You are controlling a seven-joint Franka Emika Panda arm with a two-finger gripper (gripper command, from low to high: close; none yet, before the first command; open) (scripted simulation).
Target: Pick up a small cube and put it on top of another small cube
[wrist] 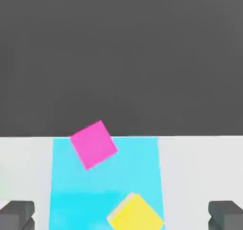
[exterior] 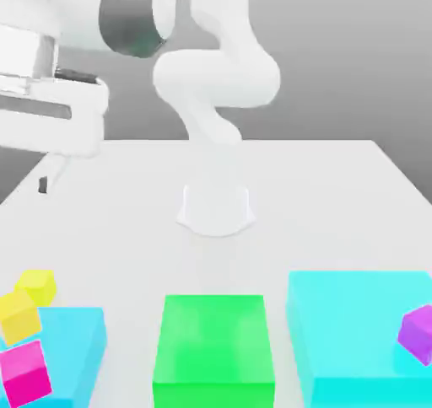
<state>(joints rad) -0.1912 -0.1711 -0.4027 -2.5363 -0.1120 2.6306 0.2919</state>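
Three small cubes cluster at the exterior view's lower left: a pink cube [exterior: 25, 373] and a yellow cube [exterior: 18, 315] on a flat cyan block [exterior: 76, 343], and a second yellow cube [exterior: 36, 286] just behind it. A purple cube [exterior: 418, 332] rests on the large cyan block [exterior: 354, 330] at the right. My gripper [exterior: 46, 177] hangs high above the table's left side, well above the cluster. In the hand view the pink cube [wrist: 93, 144] and a yellow cube [wrist: 136, 214] lie on the cyan block [wrist: 99, 181], far below my open gripper [wrist: 121, 217]; its fingertips [wrist: 17, 215] hold nothing.
A green block [exterior: 215, 351] sits at the front middle between the two cyan blocks. The arm's white base [exterior: 216, 206] stands at the middle of the white table [exterior: 337, 195]. The table's far edge runs behind the base.
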